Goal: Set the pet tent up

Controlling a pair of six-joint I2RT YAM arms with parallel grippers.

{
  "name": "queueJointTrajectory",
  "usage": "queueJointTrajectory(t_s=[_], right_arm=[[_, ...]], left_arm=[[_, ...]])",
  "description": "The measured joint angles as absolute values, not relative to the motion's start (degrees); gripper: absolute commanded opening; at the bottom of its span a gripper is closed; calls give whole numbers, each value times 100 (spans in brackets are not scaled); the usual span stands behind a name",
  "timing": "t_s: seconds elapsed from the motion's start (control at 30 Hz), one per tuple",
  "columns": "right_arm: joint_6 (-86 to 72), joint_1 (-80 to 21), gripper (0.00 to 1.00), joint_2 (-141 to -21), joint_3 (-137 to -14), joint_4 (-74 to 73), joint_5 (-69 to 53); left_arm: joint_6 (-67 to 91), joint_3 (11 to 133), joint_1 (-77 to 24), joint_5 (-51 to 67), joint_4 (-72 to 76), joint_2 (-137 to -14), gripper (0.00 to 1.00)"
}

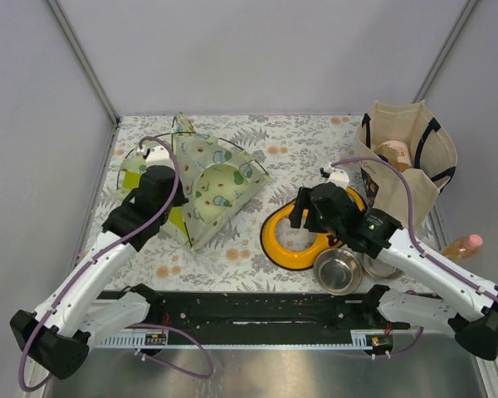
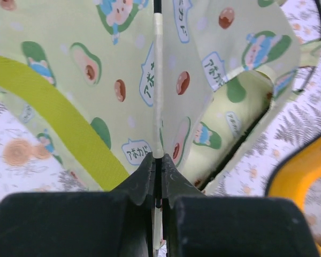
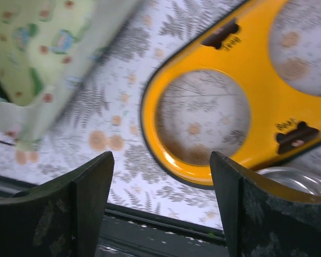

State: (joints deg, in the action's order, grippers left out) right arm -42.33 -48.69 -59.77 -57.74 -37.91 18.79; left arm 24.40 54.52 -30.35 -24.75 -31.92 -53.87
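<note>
I'm boxed in by pale grey wall panels on three sides, with aluminium corner struts. Fern-and-flower tablecloth, bare metal sheet along near edge. Light soft, even.

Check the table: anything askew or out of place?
The pet tent stands opened up, the left gripper pinching its seam. The orange feeder has empty rings; a steel bowl sits beside it.

Bare tablecloth lies between pet tent and orange feeder.
</note>
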Motion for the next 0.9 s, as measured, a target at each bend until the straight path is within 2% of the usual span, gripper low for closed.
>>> queueJointTrajectory(t_s=[0.37, 0.4, 0.43, 0.5, 0.57, 0.6, 0.63, 0.7, 0.9], right_arm=[[-3795, -4427, 83, -5933, -4685, -4265, 1922], [-3754, -4418, 83, -5953, -4628, -4204, 1865], [-3717, -4418, 82, -5981, -4582, -4139, 1809], [-3621, -4416, 81, -6106, -4506, -3951, 1653], [-3562, -4412, 81, -6313, -4486, -3798, 1520], [-3533, -4410, 82, -6458, -4486, -3706, 1439], [-3516, -4407, 83, -6556, -4486, -3656, 1380], [-3520, -4407, 84, -6663, -4486, -3623, 1321], [-3535, -4381, 83, -6654, -4488, -3577, 1227]], left_arm=[[1343, 5332, -2012, -2604, -2353, -5861, 0], [1280, 5299, -1970, -2617, -2274, -5933, 8], [1229, 5277, -1944, -2624, -2235, -5983, 26], [1138, 5247, -1903, -2622, -2196, -6018, 52], [1129, 5234, -1896, -2615, -2171, -5994, 72], [1151, 5234, -1896, -2604, -2158, -5964, 78], [1227, 5234, -1894, -2578, -2163, -5892, 82], [1249, 5234, -1894, -2512, -2196, -5684, 85], [1393, 5457, -1894, -1850, -2438, -4790, 85]])
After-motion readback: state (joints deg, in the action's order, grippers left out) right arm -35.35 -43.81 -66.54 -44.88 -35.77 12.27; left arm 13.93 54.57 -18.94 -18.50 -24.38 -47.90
